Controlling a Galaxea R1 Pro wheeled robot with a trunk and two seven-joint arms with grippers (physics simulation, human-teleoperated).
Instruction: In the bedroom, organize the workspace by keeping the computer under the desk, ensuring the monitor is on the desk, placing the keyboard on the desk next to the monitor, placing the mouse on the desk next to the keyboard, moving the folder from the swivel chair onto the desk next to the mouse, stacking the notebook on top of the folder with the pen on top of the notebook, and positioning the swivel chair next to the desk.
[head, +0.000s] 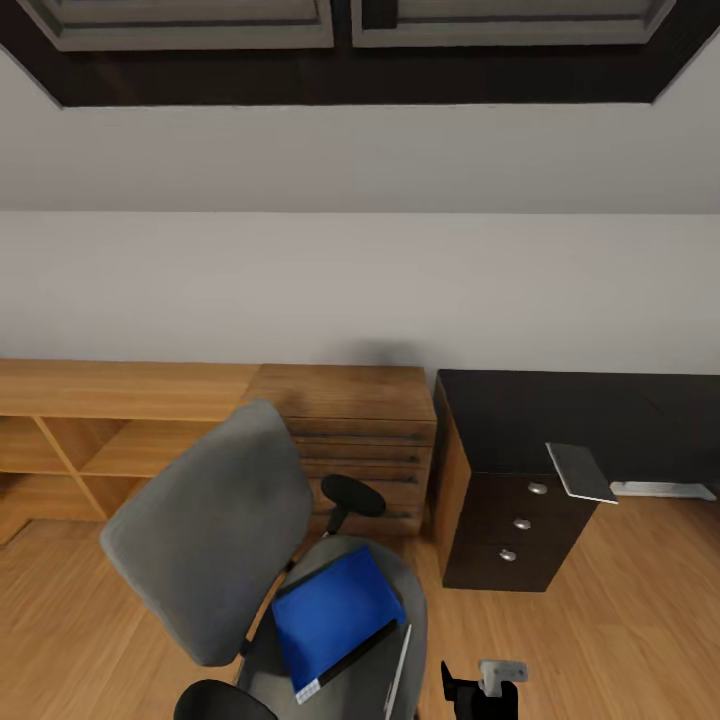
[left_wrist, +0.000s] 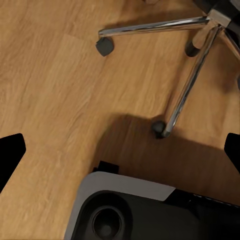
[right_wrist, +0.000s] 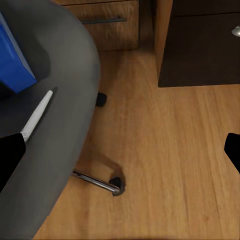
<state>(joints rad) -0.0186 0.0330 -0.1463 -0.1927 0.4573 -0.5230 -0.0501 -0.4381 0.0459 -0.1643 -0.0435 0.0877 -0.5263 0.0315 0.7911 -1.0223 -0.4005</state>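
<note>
The grey swivel chair (head: 210, 530) stands in front of me on the wooden floor, left of the black desk (head: 580, 415). The blue folder (head: 335, 612) lies on its seat, with the pale pen (head: 399, 668) beside it near the seat's edge. In the right wrist view my right gripper (right_wrist: 120, 155) is open over the floor beside the seat, with the pen (right_wrist: 37, 115) and the folder (right_wrist: 12, 55) close to one fingertip. My left gripper (left_wrist: 120, 152) is open above the floor near the chair's chrome base (left_wrist: 192, 75). Nothing is held.
The desk's drawer unit (head: 515, 525) with round knobs faces me. A flat grey slab (head: 580, 470) overhangs the desk's front edge. A wooden dresser (head: 350, 440) and low shelves (head: 100, 430) line the wall on the left. My own base (left_wrist: 130, 210) shows below the left gripper.
</note>
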